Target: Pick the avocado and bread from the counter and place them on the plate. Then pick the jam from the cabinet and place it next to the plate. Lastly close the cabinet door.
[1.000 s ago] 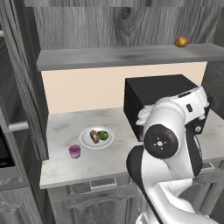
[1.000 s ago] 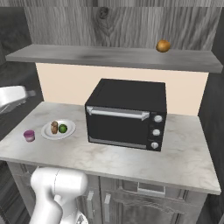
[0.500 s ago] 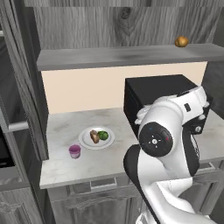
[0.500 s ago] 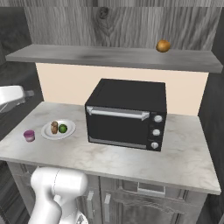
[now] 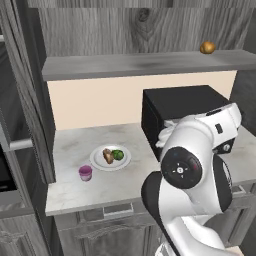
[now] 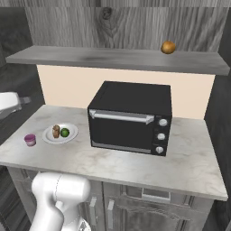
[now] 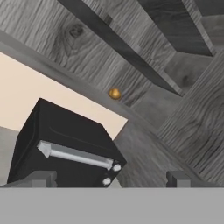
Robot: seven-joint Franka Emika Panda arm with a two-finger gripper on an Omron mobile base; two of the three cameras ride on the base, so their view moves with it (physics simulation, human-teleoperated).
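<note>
One plate (image 5: 111, 158), avocado (image 5: 118, 155), bread (image 5: 107, 156), jam (image 5: 85, 173), microwave (image 6: 131, 116), orange fruit (image 6: 168, 47).

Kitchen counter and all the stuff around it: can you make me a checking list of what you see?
Surface: marbled counter, with things standing on it.
Job's things: avocado and bread lie on the plate; jam stands on the counter beside the plate, apart from it; cabinet shelf is in plain sight, whether its door is shut cannot be told.
Clutter: black microwave on the counter; orange-brown fruit on the cabinet shelf.
Grippers: gripper open, fingers wide apart, holding nothing, pointed up toward the microwave and shelf.
Cables: nothing seen.
Surroundings: beige back wall; grey wood drawers under the counter.
</note>
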